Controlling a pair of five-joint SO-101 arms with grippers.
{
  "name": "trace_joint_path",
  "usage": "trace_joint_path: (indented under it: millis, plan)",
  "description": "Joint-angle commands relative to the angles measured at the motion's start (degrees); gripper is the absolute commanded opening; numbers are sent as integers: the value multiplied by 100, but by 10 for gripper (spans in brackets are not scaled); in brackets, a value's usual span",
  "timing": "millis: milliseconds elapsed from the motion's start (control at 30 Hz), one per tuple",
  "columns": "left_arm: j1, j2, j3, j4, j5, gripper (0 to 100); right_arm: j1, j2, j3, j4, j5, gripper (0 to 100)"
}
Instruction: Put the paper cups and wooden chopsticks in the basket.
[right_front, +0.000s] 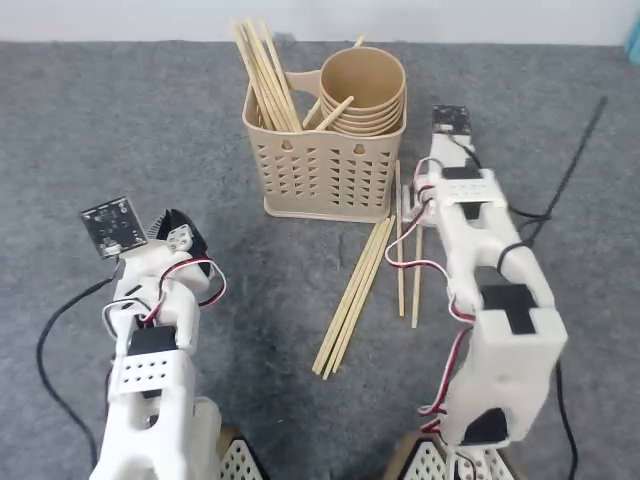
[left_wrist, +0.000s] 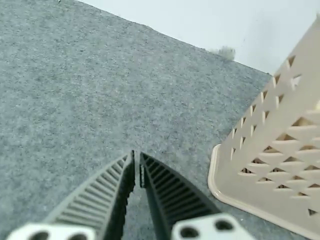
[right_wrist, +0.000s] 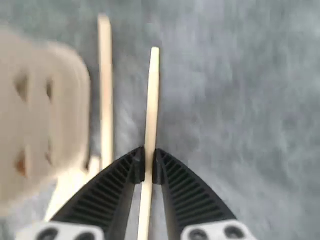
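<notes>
The right gripper (right_wrist: 148, 159) is clamped on one wooden chopstick (right_wrist: 152, 100) lying just beside the basket (right_front: 330, 175), probably so it can be lifted and dropped in. A second chopstick (right_wrist: 105, 85) lies alongside, and a loose bundle (right_front: 350, 295) rests on the grey mat (right_front: 120, 120). Stacked paper cups (right_front: 365, 85) already sit in the basket. The left gripper (left_wrist: 137, 162) is closed on nothing, off to the basket's other side

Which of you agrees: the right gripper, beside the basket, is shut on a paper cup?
The held thing is wrong: the right gripper, beside the basket, is shut on a wooden chopstick, as the right wrist view shows.
</notes>
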Motion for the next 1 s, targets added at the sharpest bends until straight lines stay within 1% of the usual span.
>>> trace_joint_path:
  millis: [0, 100, 233, 433, 600, 667, 767, 833, 967]
  plan:
    - [-9, -141, -40, -158, -9, 13, 242, -884, -70, 1059, 308, 8]
    - [-9, -141, -40, -158, -9, 13, 321, -1323, -70, 1982, 695, 8]
    - [-9, -141, -40, -158, -9, 13, 409, -2026, -70, 2791, 862, 8]
    - [-9, -141, -31, -158, -9, 13, 312, -3749, -70, 3644, 870, 8]
    - [-9, -141, -31, -158, -9, 13, -40, -5262, -62, 3996, 844, 8]
    - [0, -141, -31, -158, -9, 13, -224, -5727, 53, 3943, 844, 8]
    - [0, -141, -31, -158, -9, 13, -532, -6246, 422, 3407, 844, 8]
    - [0, -141, -31, -158, -9, 13, -646, -6563, 747, 2756, 844, 8]
    - [0, -141, -31, -158, -9, 13, -884, -7064, 1398, 971, 844, 8]
